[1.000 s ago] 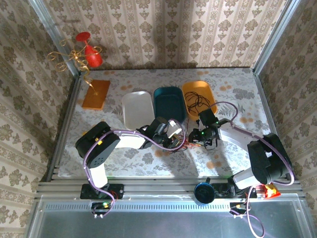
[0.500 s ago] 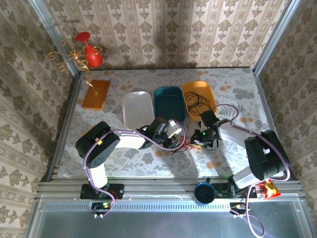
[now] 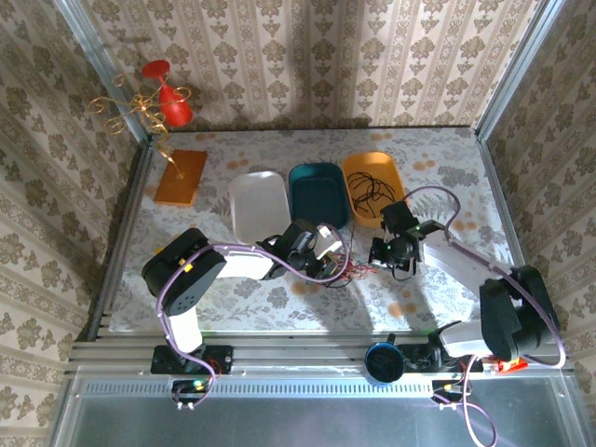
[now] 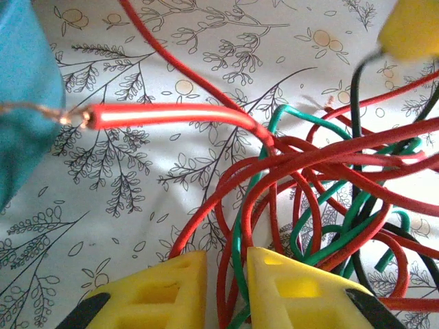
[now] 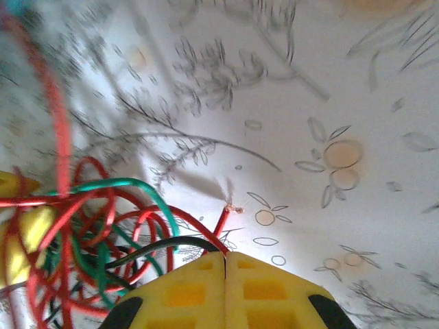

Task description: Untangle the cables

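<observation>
The cables (image 4: 309, 178), red, green and black, lie in a loose knot on the flowered worktop (image 4: 137, 226), between the two arms and on the near side of the teal tray (image 3: 317, 196). The left claw (image 4: 226, 277) pinches red and green strands in the narrow gap between its yellow fingers (image 4: 164, 291). One red strand runs out of the knot, its bare copper end beside the teal tray. The right claw (image 5: 225, 271) is pressed together at the knot's other side; a black and a red strand reach its tips, but whether either is caught I cannot tell. A black cable (image 3: 368, 193) lies in the orange tray (image 3: 374, 156)
</observation>
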Action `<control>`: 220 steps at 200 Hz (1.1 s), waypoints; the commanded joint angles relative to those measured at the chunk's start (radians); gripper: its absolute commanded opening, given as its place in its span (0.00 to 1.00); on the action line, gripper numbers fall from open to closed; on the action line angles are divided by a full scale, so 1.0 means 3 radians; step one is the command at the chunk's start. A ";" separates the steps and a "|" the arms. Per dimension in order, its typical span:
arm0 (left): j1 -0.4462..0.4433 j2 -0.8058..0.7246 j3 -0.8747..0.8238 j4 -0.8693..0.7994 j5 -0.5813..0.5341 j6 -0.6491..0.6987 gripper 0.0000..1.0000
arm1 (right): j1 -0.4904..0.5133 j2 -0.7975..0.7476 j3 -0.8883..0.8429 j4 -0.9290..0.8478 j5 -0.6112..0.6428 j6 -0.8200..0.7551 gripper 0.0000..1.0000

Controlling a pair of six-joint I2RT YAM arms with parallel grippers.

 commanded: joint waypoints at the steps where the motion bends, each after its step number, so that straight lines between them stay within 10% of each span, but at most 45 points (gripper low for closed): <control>1: -0.0025 0.0155 -0.0023 -0.0448 -0.0030 0.0121 0.23 | -0.0001 -0.0275 0.0247 -0.0331 0.0661 -0.0146 0.00; 132: -0.0019 0.0174 -0.0014 -0.0453 -0.0015 0.0110 0.26 | -0.0246 -0.0997 0.1024 -0.0696 0.2198 -0.0391 0.00; 220: -0.0014 0.0177 -0.0018 -0.0453 -0.0009 0.0097 0.27 | -0.0407 -0.1532 0.1489 0.0069 0.2694 -0.0708 0.00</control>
